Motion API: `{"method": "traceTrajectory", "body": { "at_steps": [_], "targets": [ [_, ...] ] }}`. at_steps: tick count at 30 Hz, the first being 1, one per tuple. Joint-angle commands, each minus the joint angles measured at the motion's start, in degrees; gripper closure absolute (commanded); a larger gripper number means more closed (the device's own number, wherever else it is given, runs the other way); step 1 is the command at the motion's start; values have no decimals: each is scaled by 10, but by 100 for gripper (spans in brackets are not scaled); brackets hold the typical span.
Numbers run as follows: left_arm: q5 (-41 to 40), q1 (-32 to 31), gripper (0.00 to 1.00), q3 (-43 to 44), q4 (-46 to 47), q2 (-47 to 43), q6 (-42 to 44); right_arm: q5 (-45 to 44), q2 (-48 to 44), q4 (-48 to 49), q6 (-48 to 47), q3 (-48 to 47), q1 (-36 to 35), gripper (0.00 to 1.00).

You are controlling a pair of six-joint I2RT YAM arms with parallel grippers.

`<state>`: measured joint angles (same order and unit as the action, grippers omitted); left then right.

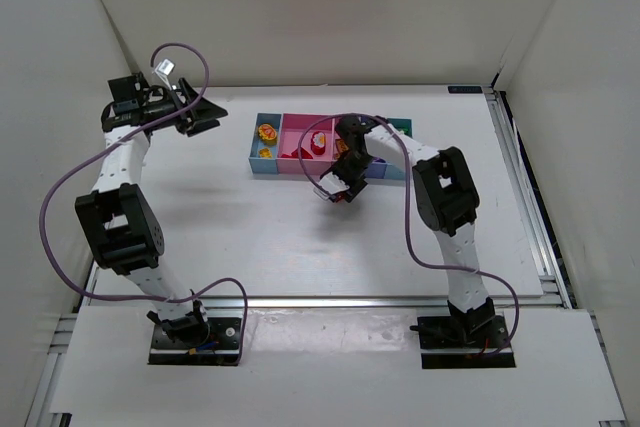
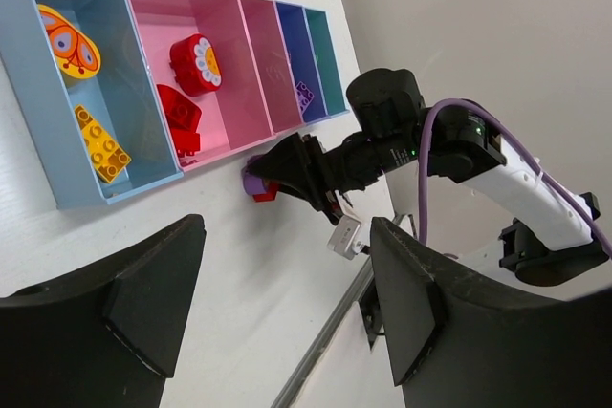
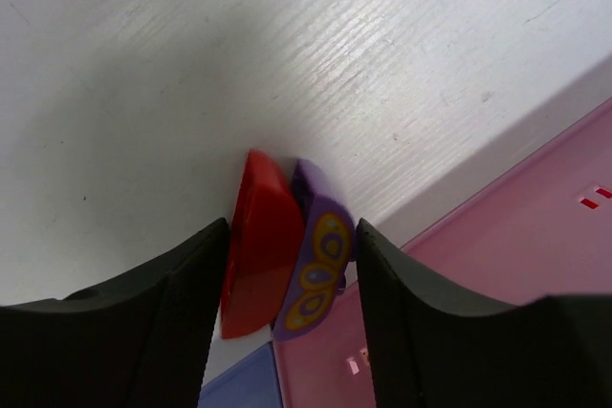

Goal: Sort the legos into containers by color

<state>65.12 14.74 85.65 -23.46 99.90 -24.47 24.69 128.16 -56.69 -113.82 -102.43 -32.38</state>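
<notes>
My right gripper (image 1: 340, 191) is shut on two legos pressed side by side, a red piece (image 3: 256, 250) and a purple piece with a yellow butterfly print (image 3: 320, 269). It holds them just in front of the pink container (image 3: 535, 236). From the left wrist view the same pair (image 2: 256, 183) shows at the right gripper's tips, next to the pink bin's front wall. In the light blue bin (image 2: 57, 112) lie a yellow brick (image 2: 102, 145) and an orange butterfly piece (image 2: 69, 40). Two red pieces (image 2: 194, 64) lie in the pink bin (image 2: 153, 35). My left gripper (image 1: 205, 117) hangs open and empty at the far left.
The joined containers (image 1: 262, 165) run along the table's far middle. A narrow pink, a blue and a teal bin follow to the right, and a small purple brick (image 2: 304, 95) lies in the blue one. A metal rail (image 1: 520, 177) edges the table's right side.
</notes>
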Motion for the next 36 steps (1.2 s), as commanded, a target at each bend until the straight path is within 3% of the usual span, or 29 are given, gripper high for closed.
{"method": "traceTrajectory", "body": {
  "at_steps": [1,8,14,19,22,25,29,31,35,36],
  "targets": [
    [9,-8,20,-12,8,-34,15,-46,-3,12,-153,30,-3,42],
    [1,-28,20,-12,-18,-53,51,-52,10,-1,-71,4,-22,62],
    [11,-29,20,-41,-20,-92,93,-20,-6,6,62,-15,-41,95],
    [12,-31,17,-116,-16,-160,107,45,-70,79,289,-25,-61,99],
    [18,-31,17,-169,1,-203,80,55,-124,139,346,28,-77,100],
    [32,-33,17,-193,3,-220,55,68,-203,185,326,90,-94,100],
    [44,-33,18,-193,-17,-209,46,64,-301,223,230,208,-109,100],
    [49,-33,20,-182,-30,-198,48,56,-314,228,246,217,-109,100],
    [41,-34,20,-175,-11,-210,50,41,-290,207,439,128,-94,100],
    [36,-35,20,-182,-2,-215,51,41,-264,176,546,58,-87,100]
  ]
}}
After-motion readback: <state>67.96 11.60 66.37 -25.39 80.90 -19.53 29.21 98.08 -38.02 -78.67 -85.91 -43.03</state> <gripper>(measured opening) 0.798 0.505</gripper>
